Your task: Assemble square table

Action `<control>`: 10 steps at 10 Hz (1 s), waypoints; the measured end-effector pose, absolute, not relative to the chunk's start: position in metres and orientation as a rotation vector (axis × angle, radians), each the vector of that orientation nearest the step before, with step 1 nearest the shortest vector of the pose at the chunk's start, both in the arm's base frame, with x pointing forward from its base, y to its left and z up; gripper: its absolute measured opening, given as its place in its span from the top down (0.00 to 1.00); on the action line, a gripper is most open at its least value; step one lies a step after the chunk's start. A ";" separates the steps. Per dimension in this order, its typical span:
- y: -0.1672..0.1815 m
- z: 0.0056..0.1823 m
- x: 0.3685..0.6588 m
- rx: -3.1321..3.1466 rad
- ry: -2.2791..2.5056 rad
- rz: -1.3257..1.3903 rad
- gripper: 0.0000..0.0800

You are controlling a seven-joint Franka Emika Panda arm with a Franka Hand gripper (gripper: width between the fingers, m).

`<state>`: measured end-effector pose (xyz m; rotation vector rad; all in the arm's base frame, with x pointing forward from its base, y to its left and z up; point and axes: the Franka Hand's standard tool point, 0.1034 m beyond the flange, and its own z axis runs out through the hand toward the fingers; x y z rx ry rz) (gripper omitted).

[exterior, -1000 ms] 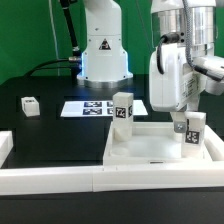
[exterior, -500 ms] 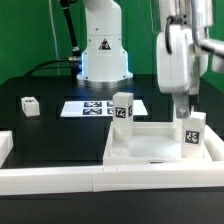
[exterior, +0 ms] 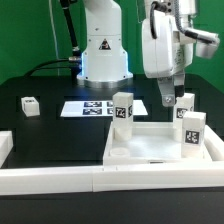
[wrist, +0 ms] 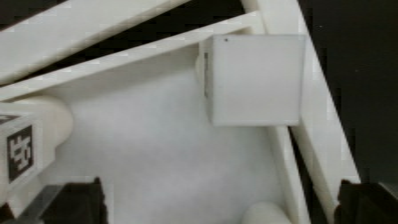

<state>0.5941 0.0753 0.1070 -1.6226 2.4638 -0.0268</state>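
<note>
A long white border bar (exterior: 60,182) runs across the front of the black counter (exterior: 40,128). Just behind it, toward the exterior view's right, the square table's white panel (exterior: 150,150) lies flat, raised rim upward.

Three short white legs stand upright at the panel. The near leg (exterior: 192,131) is by the rim on the exterior view's right, tag facing the camera. The left leg (exterior: 123,108) stands at the far corner on the exterior view's left. The far leg (exterior: 185,103) stands at the far corner on the exterior view's right. Whether any of them sits in a socket cannot be told.

The arm's white wrist housing (exterior: 163,45) hangs over the far right part of the panel. The jaws point down just beside the far leg, spread apart and holding nothing.

In the wrist view the two dark fingertips (wrist: 68,200) sit wide apart over bare panel (wrist: 160,150), with one leg (wrist: 254,80) upright against the rim and a tagged leg (wrist: 25,142) at the frame's edge.

Farther back, the marker board (exterior: 95,108) lies flat. A fourth leg (exterior: 30,105) rests alone on the counter, well apart toward the exterior view's left. The robot base (exterior: 103,50) stands at the rear.
</note>
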 end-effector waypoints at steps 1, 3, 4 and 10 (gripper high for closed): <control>0.075 0.107 0.594 -1.623 2.464 -0.027 0.19; 0.075 0.106 0.593 -1.627 2.464 -0.028 0.19; 0.068 0.106 0.587 -1.703 2.401 -0.067 0.19; 0.016 0.112 0.533 -2.208 1.970 -0.177 0.19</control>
